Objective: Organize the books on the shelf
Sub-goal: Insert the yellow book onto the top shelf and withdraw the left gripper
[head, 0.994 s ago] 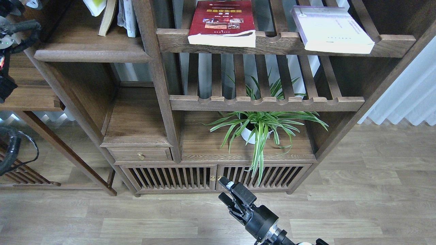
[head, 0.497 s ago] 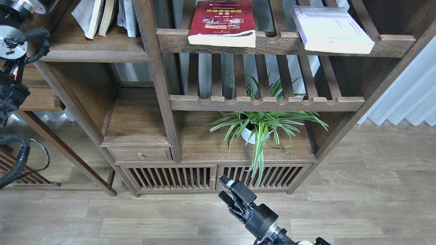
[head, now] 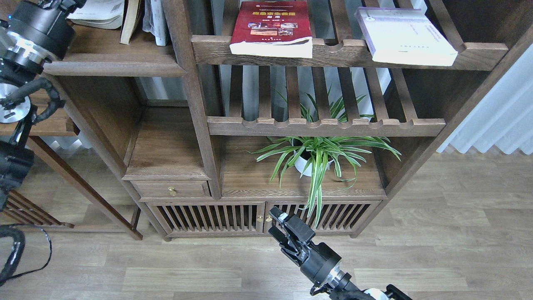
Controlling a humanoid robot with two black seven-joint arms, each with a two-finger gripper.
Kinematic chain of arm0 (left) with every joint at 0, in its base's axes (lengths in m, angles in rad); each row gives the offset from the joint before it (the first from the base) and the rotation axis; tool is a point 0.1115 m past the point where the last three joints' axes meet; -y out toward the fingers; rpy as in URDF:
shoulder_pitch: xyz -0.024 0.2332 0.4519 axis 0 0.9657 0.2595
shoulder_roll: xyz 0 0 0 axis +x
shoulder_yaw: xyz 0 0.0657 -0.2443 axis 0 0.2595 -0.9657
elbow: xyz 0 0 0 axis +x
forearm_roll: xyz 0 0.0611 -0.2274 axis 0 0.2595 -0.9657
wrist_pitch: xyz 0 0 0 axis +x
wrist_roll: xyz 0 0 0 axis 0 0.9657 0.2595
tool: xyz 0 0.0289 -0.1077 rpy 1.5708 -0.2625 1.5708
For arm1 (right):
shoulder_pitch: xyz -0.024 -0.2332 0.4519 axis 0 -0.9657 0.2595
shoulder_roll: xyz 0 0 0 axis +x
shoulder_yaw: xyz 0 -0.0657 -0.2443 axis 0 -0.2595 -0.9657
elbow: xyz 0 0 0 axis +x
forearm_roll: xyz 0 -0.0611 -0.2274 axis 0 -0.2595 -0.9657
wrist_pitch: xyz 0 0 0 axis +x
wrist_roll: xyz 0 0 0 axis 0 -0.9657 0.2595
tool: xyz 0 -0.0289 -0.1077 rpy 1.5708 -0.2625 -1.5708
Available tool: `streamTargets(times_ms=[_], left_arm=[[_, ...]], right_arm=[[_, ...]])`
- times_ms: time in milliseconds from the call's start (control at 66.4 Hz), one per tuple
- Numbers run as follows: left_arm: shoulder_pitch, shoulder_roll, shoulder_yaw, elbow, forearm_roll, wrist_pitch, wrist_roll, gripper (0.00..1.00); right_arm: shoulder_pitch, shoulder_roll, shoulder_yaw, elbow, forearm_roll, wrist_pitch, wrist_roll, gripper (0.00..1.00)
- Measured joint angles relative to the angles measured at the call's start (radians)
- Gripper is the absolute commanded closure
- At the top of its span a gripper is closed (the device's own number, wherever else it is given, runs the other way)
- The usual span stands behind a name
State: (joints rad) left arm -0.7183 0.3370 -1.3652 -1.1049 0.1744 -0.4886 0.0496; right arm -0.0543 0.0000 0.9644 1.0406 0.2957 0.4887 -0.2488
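The dark red book (head: 272, 27) and the pale lavender-white book (head: 406, 35) lie flat on the top slatted rack (head: 333, 52). At the top left, my left gripper (head: 66, 3) is mostly cut off by the frame's edge. It has let go of a book (head: 98, 12) on the flat plank shelf (head: 112, 66). Only that book's pale face and page edges show, lying nearly level. Two other books (head: 133, 21) stand upright beside it. My right gripper (head: 277, 225) is open and empty, low in front of the cabinet doors.
A spider plant in a white pot (head: 310, 160) stands on the lower board under a second slatted rack (head: 325, 125). A drawer with a brass knob (head: 170, 191) and slatted cabinet doors (head: 208, 216) sit below. A white curtain (head: 499, 116) hangs at the right, and a wooden side rack (head: 37, 125) stands at the left.
My left arm has swung further into view. The book, leaning upright with yellow-green showing, has tipped leftward to nearly level. My right gripper has edged up toward the cabinet.
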Motion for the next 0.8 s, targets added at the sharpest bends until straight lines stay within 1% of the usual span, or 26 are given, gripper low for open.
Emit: streamTargets(times_ms=[90, 151, 211, 331, 437, 602, 663, 678, 798], left_arm=[[0.102, 0.0, -0.039, -0.083, -0.048, 0.0, 0.003, 0.27], [0.177, 0.0, -0.065, -0.127, -0.075, 0.0, 0.004, 0.24], [0.256, 0.0, -0.084, -0.165, -0.102, 0.0, 0.004, 0.2], [0.378, -0.005, -0.095, -0.213, -0.146, 0.0, -0.003, 0.16], [0.469, -0.014, -0.092, -0.236, -0.157, 0.0, -0.005, 0.16], [0.591, -0.016, -0.062, -0.241, -0.159, 0.0, 0.001, 0.16], [0.636, -0.016, -0.043, -0.242, -0.158, 0.0, 0.003, 0.14], [0.673, -0.016, -0.029, -0.242, -0.156, 0.0, 0.004, 0.12], [0.73, -0.016, -0.005, -0.222, -0.153, 0.0, 0.004, 0.11]], right_arm=[[0.007, 0.0, 0.015, 0.012, 0.001, 0.0, 0.0, 0.01], [0.016, 0.0, 0.029, 0.02, 0.002, 0.0, 0.0, 0.01], [0.024, 0.0, 0.041, 0.03, 0.004, 0.0, 0.0, 0.01], [0.031, 0.0, 0.048, 0.052, 0.004, 0.0, -0.001, 0.01], [0.032, 0.0, 0.05, 0.078, 0.004, 0.0, -0.001, 0.01], [0.027, 0.0, 0.056, 0.106, 0.004, 0.0, -0.001, 0.01], [0.024, 0.0, 0.063, 0.124, 0.004, 0.0, -0.001, 0.01], [0.021, 0.0, 0.071, 0.143, 0.004, 0.0, -0.001, 0.01], [0.01, 0.0, 0.088, 0.202, 0.005, 0.0, -0.001, 0.01]])
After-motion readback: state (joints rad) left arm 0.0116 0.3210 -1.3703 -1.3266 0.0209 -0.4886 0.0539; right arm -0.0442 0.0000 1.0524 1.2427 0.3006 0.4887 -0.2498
